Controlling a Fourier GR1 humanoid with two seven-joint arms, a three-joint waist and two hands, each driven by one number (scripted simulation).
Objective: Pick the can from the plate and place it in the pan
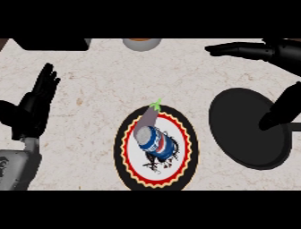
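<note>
Nearest to me, at the lower left, my left forearm comes up from the edge and ends in my left hand [27,109], which rests over the counter [93,85] with its fingers straight and pointing away from me, thumb splayed out to the side; it is released and holds nothing.

Just right of that, in the middle foreground, there is one plate [128,154], round with a black rim, a scalloped red and yellow ring and a white centre bearing a dark drawing. On it stands the single can [154,142], blue with a red and white mark and a silver top, leaning a little so its top faces up and to the left. It has not left the plate, and neither of my hands touches it.

To the right of the plate sits one pan [246,152], black and round, its handle running off toward the right edge. The plate and pan are near each other but apart.

My right arm crosses above the pan from the right side, and my right hand [246,50] is out at the far right of the counter, fingers stretched flat and pointing left, unclenched, carrying nothing.

At the far edge I count one round bowl-like thing [142,43] with an orange inside, partly cut off, and one dark object [50,44] in the far left corner that I cannot identify.
</note>
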